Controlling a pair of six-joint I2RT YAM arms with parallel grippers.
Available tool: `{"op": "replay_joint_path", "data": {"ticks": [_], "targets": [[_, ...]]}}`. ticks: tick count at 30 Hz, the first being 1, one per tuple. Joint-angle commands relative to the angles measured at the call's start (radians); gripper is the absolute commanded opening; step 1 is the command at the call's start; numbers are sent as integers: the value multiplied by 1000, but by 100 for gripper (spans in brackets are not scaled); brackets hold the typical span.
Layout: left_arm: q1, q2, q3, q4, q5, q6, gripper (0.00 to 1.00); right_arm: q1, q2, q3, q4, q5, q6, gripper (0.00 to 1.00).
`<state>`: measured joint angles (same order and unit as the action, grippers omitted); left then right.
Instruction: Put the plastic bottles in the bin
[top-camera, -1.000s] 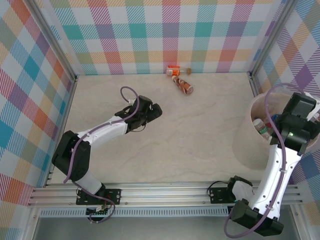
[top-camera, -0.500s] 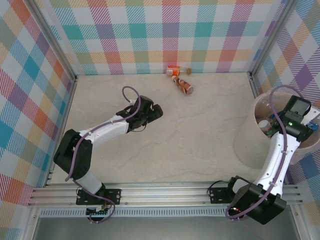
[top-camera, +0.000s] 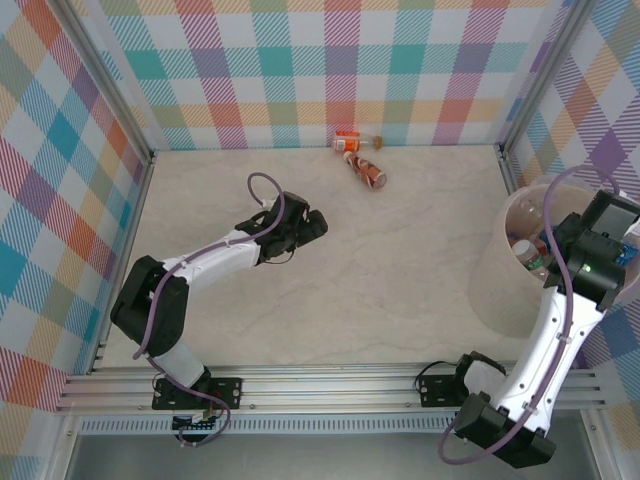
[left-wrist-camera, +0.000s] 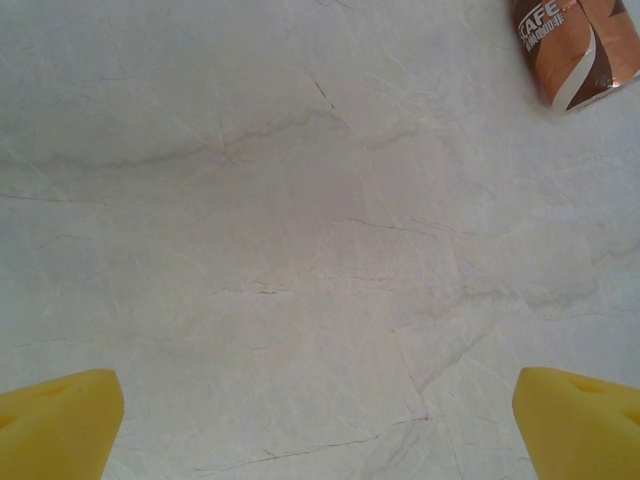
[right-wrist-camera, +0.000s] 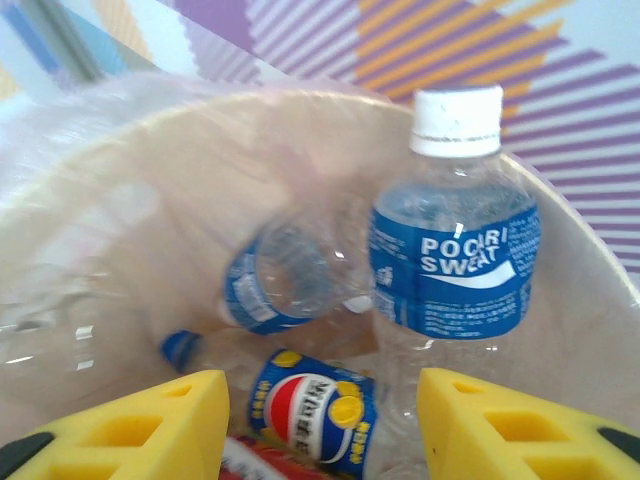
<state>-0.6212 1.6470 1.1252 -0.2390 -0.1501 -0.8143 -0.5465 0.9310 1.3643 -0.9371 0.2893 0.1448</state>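
Over the large round translucent pinkish-white plastic bin (top-camera: 492, 290) at the near right of the table, the right gripper (right-wrist-camera: 322, 388) hangs with its yellow foam fingers (right-wrist-camera: 130, 430) part-way apart and nothing pinched between them. Inside the bin below it lie several clear plastic bottles. A blue-labelled bottle with a white screw cap (right-wrist-camera: 455, 250) stands against the far wall. A crumpled blue-labelled bottle (right-wrist-camera: 275, 285) lies on its side, and a bottle with a red, white and blue roundel (right-wrist-camera: 310, 405) sits lowest.

Out at mid-table the left gripper (top-camera: 310, 224) is spread wide and empty. Its two yellow pads (left-wrist-camera: 55, 425) sit at the bottom corners of the wrist view, above the pale, matte, marble-veined tabletop (left-wrist-camera: 300, 200).

Beyond that gripper and off to its right lies a small bottle wrapped in a glossy coppery-brown label (top-camera: 368, 172). It is on its side, with its long axis diagonal from near-right to far-left. Just behind it, a second small bottle with an orange-red label (top-camera: 348, 142) lies roughly along the foot of the plaid back wall (top-camera: 300, 70).

Both of these bottles are well apart from the bin, and the left arm is plainly the nearer. The coming reach probably goes forward and rightward, with the jaws turned to close across the brown bottle's diagonal. The bottle is thin, round and slick, so it may roll or buckle when squeezed.
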Motion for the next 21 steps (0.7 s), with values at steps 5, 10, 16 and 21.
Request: {"op": "replay_joint_path", "data": {"ticks": [5,10,16,21], "targets": [[-8,-15,18,-27,-20,18,100,18,-9,45,-14,-307,51,58],[-7,-34,-6,-29,-49,15,100,41,-37,20,118,-592,137,62],[-7,-71,-46,-13,-86,-2,100,156,-14,-47,361,-858,261,66],[-7,-119,-101,8,-126,-26,100,365,81,-28,385,-751,219,69]]}}
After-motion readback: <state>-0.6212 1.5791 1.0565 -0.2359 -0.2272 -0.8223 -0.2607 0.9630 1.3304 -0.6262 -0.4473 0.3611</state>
